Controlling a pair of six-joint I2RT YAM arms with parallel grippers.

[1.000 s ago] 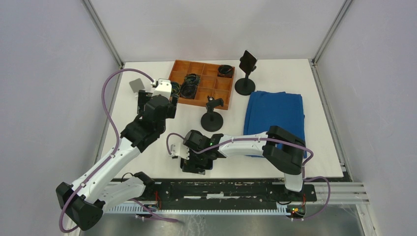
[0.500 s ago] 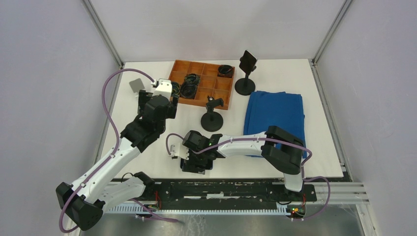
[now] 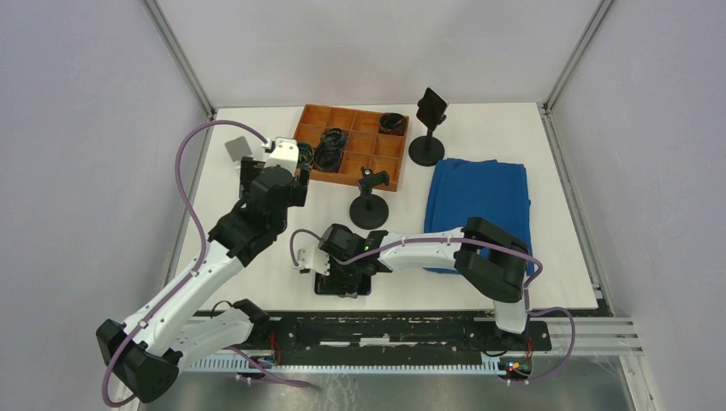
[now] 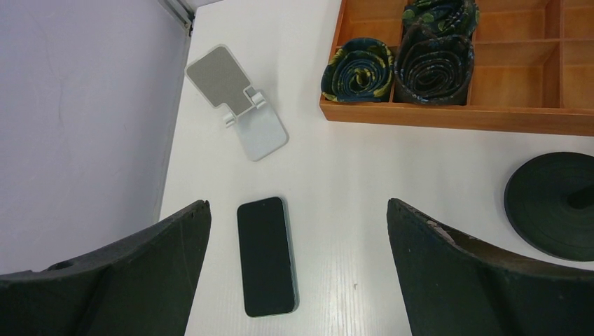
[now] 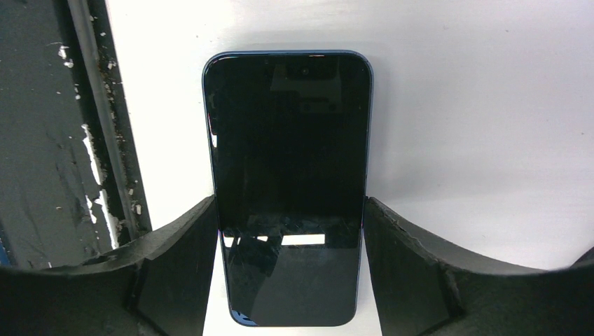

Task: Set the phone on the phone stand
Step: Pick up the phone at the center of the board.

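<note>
A dark blue phone (image 5: 288, 175) lies screen up at the table's near edge, also seen from the top (image 3: 344, 285). My right gripper (image 5: 291, 203) is shut on it, one finger against each long side; it shows in the top view (image 3: 341, 276). A second phone (image 4: 266, 255) with a black screen and pale green edge lies flat below my left gripper (image 4: 298, 210), which is wide open and empty above the table. The white and grey phone stand (image 4: 237, 101) stands just beyond that phone, at the back left (image 3: 238, 147). In the top view my left gripper (image 3: 274, 171) hides the second phone.
An orange compartment tray (image 3: 389, 158) with rolled dark straps (image 4: 434, 52) sits at the back. Two black round-based stands (image 3: 369, 205) (image 3: 427, 128) stand near it. A folded blue cloth (image 3: 478, 205) lies on the right. The black rail (image 5: 84, 140) runs along the near edge.
My right gripper has shifted slightly away from the near edge, with the dark blue phone between its fingers. The left arm has hardly moved.
</note>
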